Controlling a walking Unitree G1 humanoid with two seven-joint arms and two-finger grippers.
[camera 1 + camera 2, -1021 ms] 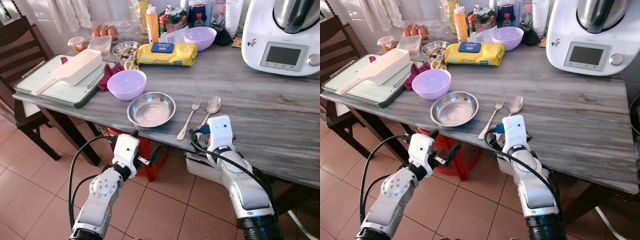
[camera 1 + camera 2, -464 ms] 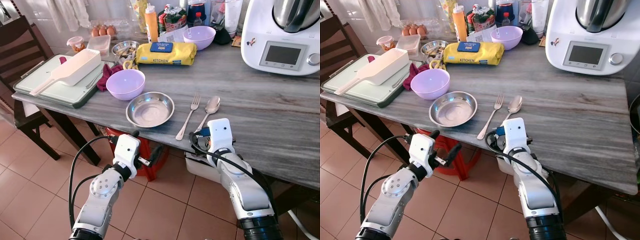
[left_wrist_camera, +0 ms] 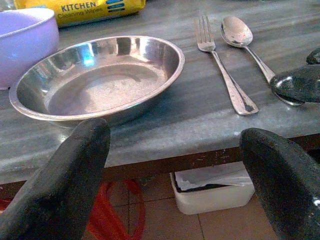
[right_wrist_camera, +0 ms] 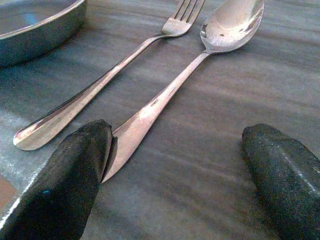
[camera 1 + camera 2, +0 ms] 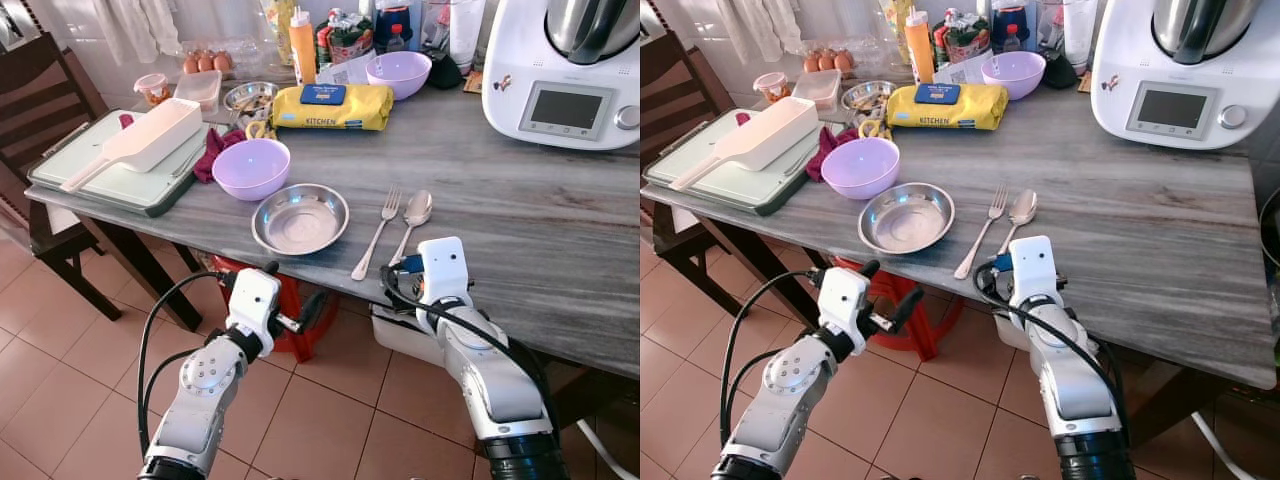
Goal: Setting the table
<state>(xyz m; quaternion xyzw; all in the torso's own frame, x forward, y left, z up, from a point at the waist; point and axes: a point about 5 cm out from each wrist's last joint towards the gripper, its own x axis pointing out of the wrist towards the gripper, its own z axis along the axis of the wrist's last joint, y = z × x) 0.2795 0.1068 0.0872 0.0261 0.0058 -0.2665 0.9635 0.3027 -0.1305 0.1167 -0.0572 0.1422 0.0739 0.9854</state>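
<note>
Two pieces of cutlery lie side by side near your table's front edge: a silver metal spoon [image 5: 1015, 217] and, on its left, a silver metal fork [image 5: 983, 234], beside the round steel dish [image 5: 906, 217]. Your right gripper [image 4: 177, 175] sits at the spoon's handle end, fingers spread wide, one pad [image 4: 75, 165] touching the handle tip, nothing clamped. Your left gripper [image 3: 175, 175] is held just in front of the grey wood-grain table [image 5: 1160, 220], fingers wide apart, empty.
</note>
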